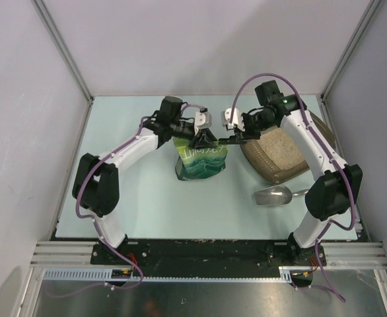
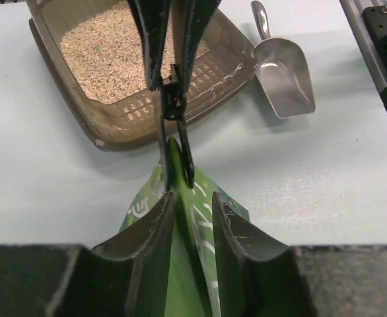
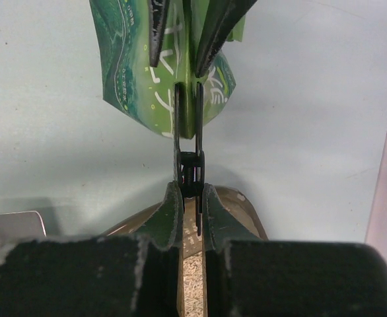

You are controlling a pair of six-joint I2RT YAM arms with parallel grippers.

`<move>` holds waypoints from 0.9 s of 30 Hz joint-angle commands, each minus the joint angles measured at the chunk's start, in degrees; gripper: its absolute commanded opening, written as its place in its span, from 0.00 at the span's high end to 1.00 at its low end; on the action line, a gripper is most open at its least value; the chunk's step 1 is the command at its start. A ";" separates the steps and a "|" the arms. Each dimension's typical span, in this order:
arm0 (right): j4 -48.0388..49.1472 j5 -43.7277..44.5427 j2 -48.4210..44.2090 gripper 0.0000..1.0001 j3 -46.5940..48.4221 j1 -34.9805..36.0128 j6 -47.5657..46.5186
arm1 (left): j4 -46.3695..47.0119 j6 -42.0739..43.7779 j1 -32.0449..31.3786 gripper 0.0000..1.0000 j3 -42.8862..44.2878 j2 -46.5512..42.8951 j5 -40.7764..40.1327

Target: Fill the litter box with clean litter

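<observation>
Green printed pouch bag (image 1: 201, 162) with left hand (image 2: 192, 198) partly open around its top, right hand (image 3: 191, 188) clamped on thin black clip (image 3: 191, 165) there pulls straight (brown translucent litter box (image 1: 263, 174), beige clean litter (image 1: 282, 148) inside, just right of bag).

Count on desk (image 1: 147, 211): litter box (image 1: 267, 173) ×1, green bag (image 1: 201, 162) ×1, metal scoop (image 1: 274, 195) ×1, black clip (image 1: 228, 140) ×1. Arms ×2: left arm (image 1: 124, 155), right arm (image 1: 312, 142).

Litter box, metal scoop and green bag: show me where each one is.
litter box (image 2: 137, 112), left wrist view, on its slotted near wall.
metal scoop (image 2: 286, 76), left wrist view, inside the bowl.
green bag (image 1: 200, 162), top external view, on its printed front.
</observation>
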 commanded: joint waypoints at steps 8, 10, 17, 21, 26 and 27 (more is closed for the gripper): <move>0.07 3.84 0.75 1.00 2.45 4.77 -0.58 | -1.33 0.57 5.20 0.65 -8.43 -11.50 0.35; 0.42 3.93 1.01 1.00 2.54 5.56 -0.05 | -2.12 1.01 5.81 0.68 -9.49 -12.65 0.09; 1.22 3.40 1.98 1.00 3.15 7.41 3.11 | -4.40 3.56 5.99 0.90 -9.41 -12.57 -0.88; 0.51 1.74 2.77 1.00 4.03 7.50 4.87 | -4.58 3.56 6.08 1.00 -8.44 -11.86 -0.10; 0.25 0.85 2.86 1.00 3.86 8.02 5.40 | -4.67 3.38 6.08 1.00 -8.09 -11.68 0.00; 0.42 0.59 2.95 1.00 3.86 8.29 5.66 | -4.67 3.38 5.99 1.00 -8.09 -11.68 0.00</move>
